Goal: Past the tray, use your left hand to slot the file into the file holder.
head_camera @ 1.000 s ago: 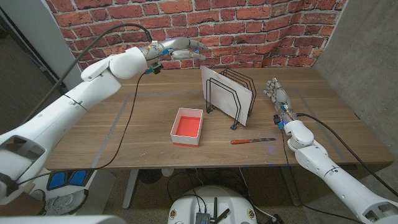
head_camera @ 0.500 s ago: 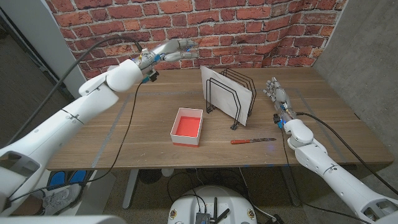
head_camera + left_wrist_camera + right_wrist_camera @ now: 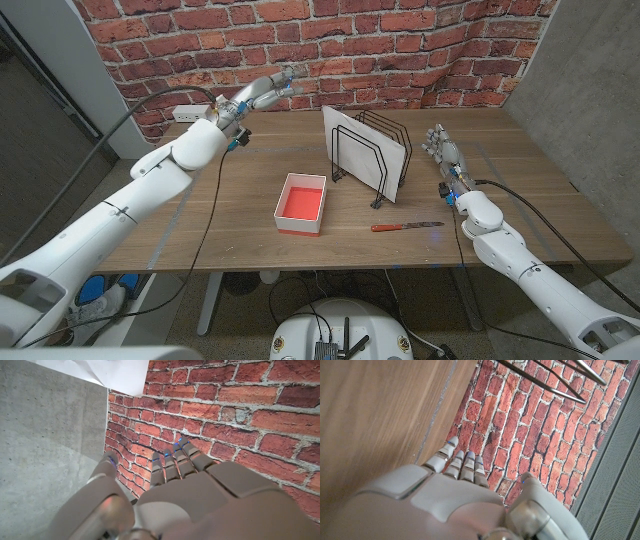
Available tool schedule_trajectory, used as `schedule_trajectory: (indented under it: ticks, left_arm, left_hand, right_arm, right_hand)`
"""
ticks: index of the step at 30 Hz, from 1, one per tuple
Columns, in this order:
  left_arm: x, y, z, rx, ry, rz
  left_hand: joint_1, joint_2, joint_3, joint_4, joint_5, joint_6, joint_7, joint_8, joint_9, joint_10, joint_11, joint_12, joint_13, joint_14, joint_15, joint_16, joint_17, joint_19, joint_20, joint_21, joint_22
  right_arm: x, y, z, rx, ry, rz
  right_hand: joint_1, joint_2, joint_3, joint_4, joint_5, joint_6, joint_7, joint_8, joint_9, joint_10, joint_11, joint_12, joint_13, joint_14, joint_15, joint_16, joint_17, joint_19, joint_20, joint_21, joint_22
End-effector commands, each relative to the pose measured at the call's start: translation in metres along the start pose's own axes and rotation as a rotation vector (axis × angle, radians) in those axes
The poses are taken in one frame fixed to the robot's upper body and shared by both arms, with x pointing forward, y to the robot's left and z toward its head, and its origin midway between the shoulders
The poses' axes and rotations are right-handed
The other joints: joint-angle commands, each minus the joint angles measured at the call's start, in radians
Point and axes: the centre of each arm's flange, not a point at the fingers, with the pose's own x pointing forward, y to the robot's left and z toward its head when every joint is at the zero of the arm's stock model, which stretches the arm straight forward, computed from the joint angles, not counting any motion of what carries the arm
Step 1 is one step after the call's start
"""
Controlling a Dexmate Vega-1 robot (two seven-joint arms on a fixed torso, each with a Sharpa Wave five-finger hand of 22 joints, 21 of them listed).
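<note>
- Left hand (image 3: 262,90) is hanging in the air over the far left part of the table (image 3: 230,215), close to the brick wall (image 3: 400,40); its fingers are lying straight and close together, reaching toward the wall, and it is holding nothing. From the left wrist camera the same hand (image 3: 175,485) is showing its palm, fingers extended toward the bricks.
- Red tray (image 3: 302,203) with white walls is sitting on the table near the middle, in front of the holder.
- White file (image 3: 365,152) is standing upright in the black wire file holder (image 3: 380,160), just past the tray; its sheet is leaning against the wire dividers.
- Red-handled tool (image 3: 405,226) is lying on the table in front of the holder, between the tray and the right arm.
- Right hand (image 3: 444,155) is hanging edge-down over the table to the right of the holder, fingers straight and slightly apart, gripping nothing. From the right wrist camera that hand (image 3: 455,490) is pointing its fingers toward the wall.
</note>
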Motion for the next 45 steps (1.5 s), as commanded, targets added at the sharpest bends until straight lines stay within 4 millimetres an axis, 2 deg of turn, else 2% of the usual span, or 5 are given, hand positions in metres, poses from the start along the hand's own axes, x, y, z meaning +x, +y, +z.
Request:
schedule_trajectory:
  ticks: [1,10,20,31,45]
  left_arm:
    - [-0.022,-0.012,-0.035,-0.147,0.064,0.095]
    - [-0.033,-0.028,-0.058,-0.234,0.106,0.148]
    - [-0.052,-0.046,-0.085,-0.338,0.188,0.224]
    - [-0.073,-0.066,-0.104,-0.44,0.276,0.286]
    - [-0.095,-0.095,-0.128,-0.612,0.361,0.371]
  left_hand:
    - [-0.012,0.004,-0.004,-0.001,0.007,-0.02,0.0,0.003,0.001,-0.022,-0.001,0.001,-0.001,-0.018,0.003,0.001,0.004,-0.017,-0.081,-0.001,-0.001]
    - [-0.024,0.013,-0.003,-0.002,0.008,-0.027,0.006,0.006,0.001,-0.054,-0.013,-0.001,-0.001,-0.047,0.006,0.0,0.004,-0.039,-0.086,0.0,-0.001]
    - [-0.031,0.019,-0.002,-0.004,0.009,-0.036,0.013,0.007,0.001,-0.074,-0.006,0.0,-0.001,-0.067,0.013,0.0,0.004,-0.057,-0.083,-0.001,-0.001]
    - [-0.048,0.026,-0.001,-0.008,0.009,-0.084,0.003,0.003,0.001,-0.131,-0.009,-0.001,-0.001,-0.119,0.014,0.0,0.004,-0.095,-0.068,0.001,0.0]
    - [-0.059,0.027,-0.002,-0.009,0.009,-0.094,0.006,0.007,0.001,-0.131,-0.009,0.007,-0.002,-0.122,0.015,0.006,0.004,-0.103,-0.063,0.004,0.0]
  right_arm:
    - [0.004,0.004,0.0,0.006,0.008,0.008]
    - [0.01,0.008,-0.003,0.02,0.007,0.026]
    - [0.016,0.009,-0.004,0.034,0.005,0.039]
    - [0.021,0.007,-0.007,0.032,0.016,0.044]
    - [0.026,0.007,-0.008,0.038,0.013,0.044]
  right_hand:
    - [-0.007,0.027,0.002,0.0,0.001,0.002,-0.003,0.0,0.002,0.005,-0.007,0.009,0.003,0.002,-0.013,0.002,0.0,0.007,-0.022,0.004,0.003]
    - [-0.007,0.027,0.003,0.0,0.002,0.003,-0.003,0.0,0.002,0.004,-0.006,0.009,0.003,0.004,-0.012,0.002,-0.001,0.007,-0.022,0.004,0.003]
    - [-0.008,0.024,0.002,0.0,0.001,0.003,-0.003,0.001,0.002,0.004,-0.006,0.009,0.003,0.004,-0.011,0.001,-0.001,0.008,-0.021,0.004,0.003]
    - [-0.008,0.019,0.002,-0.001,0.001,0.004,-0.007,0.001,0.002,0.008,-0.011,0.01,0.003,0.005,-0.021,0.0,-0.004,0.007,-0.017,0.003,0.003]
    - [-0.013,0.019,0.001,0.002,0.001,0.0,-0.012,-0.001,0.001,0.005,-0.019,0.008,0.003,-0.003,-0.018,-0.004,-0.005,-0.005,-0.015,-0.001,0.003]
